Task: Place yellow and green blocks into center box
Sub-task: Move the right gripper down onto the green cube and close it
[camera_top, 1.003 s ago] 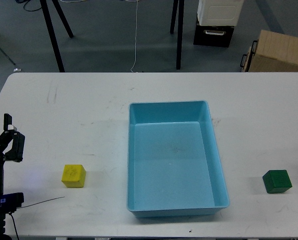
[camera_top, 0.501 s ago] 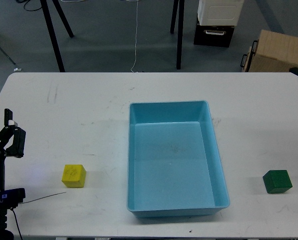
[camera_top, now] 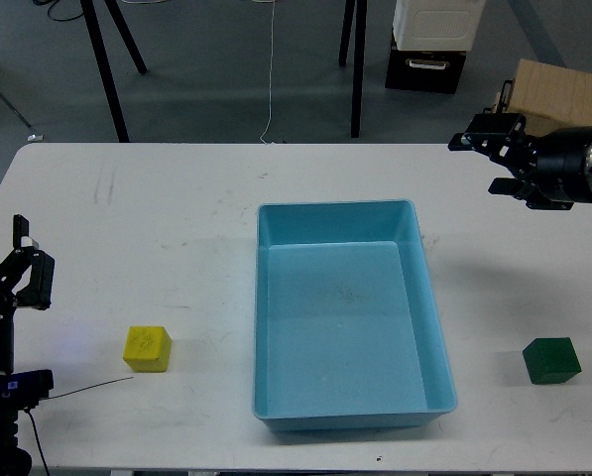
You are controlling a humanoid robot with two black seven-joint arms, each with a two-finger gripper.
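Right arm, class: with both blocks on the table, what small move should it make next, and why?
Probably lower the right end effector toward the green block. It sits high near the table's far right edge, holding nothing, while the block lies at the near right, outside the blue box, which holds no block.

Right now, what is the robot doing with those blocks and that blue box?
Nothing is being held yet. The yellow block sits on the white table left of the blue box, and the green block sits to its right. The box has nothing inside. The right gripper hangs open above the table's far right side, well away from the green block. The left gripper waits near the left edge.
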